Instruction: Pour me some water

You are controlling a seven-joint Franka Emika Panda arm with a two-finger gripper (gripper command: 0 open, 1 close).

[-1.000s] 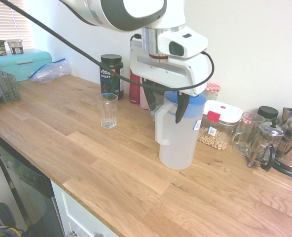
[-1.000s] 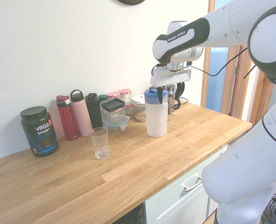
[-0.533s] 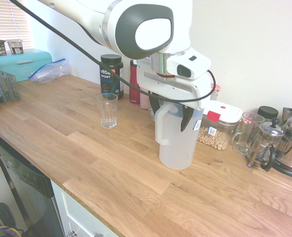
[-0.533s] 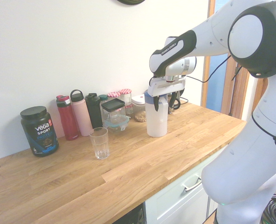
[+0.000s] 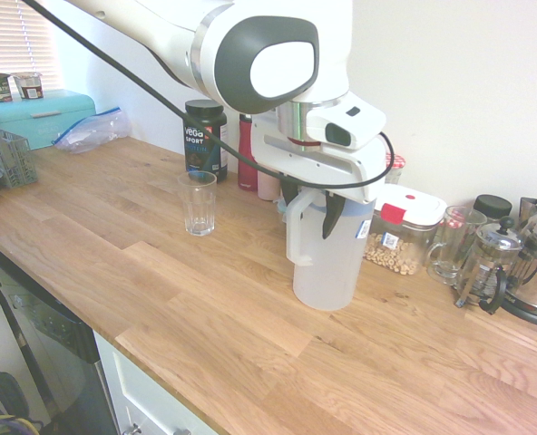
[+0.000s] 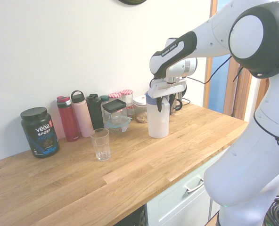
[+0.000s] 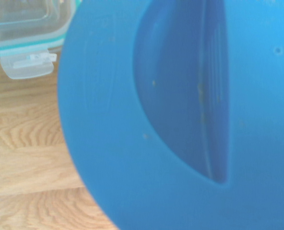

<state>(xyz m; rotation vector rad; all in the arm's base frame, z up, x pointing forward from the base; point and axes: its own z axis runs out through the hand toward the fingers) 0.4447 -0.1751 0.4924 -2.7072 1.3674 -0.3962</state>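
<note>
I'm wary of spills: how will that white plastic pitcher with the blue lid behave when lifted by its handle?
The white plastic pitcher with the blue lid is tall and looks cloudy throughout, so it is probably full, heavy, and may swing. Its side handle sits off-centre, so it may tilt. The smooth plastic could slip in the end effector.

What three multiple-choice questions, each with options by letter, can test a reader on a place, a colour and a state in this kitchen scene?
1. Where does the empty drinking glass stand?
A. On the wooden counter, in front of the black Vega tub
B. Inside the white pitcher
C. On the teal bread box

2. What colour is the lid of the white pitcher?
A. Red
B. Blue
C. Black

3. How does the pitcher stand?
A. Tipped over the glass
B. Lying on its side
C. Upright on the counter, with the gripper around its top

Answers: 1 A, the glass is on bare wood near the tub; 2 B, the wrist view is filled by blue; 3 C, its base rests flat in both exterior views.
</note>
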